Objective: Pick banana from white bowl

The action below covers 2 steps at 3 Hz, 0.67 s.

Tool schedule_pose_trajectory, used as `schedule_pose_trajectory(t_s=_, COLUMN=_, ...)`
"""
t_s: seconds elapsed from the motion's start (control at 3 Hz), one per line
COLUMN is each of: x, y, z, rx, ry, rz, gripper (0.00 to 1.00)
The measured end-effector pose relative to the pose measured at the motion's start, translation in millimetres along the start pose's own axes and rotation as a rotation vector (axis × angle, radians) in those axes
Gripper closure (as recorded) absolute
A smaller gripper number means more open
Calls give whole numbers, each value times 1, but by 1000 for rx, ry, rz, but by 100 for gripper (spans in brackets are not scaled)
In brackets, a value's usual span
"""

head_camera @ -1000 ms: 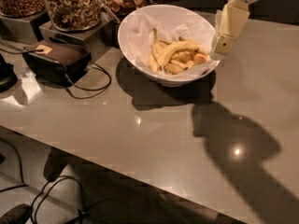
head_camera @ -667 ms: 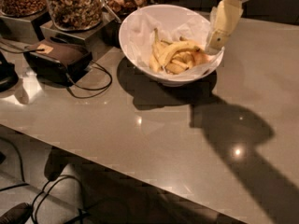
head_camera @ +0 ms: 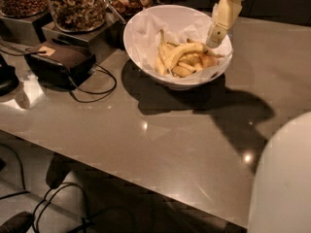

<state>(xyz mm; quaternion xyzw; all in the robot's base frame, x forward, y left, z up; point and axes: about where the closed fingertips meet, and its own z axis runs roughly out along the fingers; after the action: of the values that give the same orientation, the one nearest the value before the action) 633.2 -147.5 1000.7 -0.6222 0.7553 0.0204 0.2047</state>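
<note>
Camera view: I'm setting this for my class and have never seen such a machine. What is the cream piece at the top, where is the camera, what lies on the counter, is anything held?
The cream piece is the gripper, the hand of a robot's right arm. It hangs over the right side of the white bowl, beside one end of the banana, the longest of several lying on paper inside. I see nothing held. The camera looks down on the counter; its mounting is unknown. At the back left stand glass jars of nuts and a black box with a cable.
</note>
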Motion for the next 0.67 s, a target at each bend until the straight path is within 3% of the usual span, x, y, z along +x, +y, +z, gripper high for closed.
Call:
schedule_pose_trajectory(t_s=0.33, x=-5, y=-12, z=11, rx=4, ry=10, rz=-18, gripper=0)
schedule_pose_trajectory(t_s=0.67, x=-9, y=-21, z=19, rx=9, ry=31, rz=-39, gripper=7)
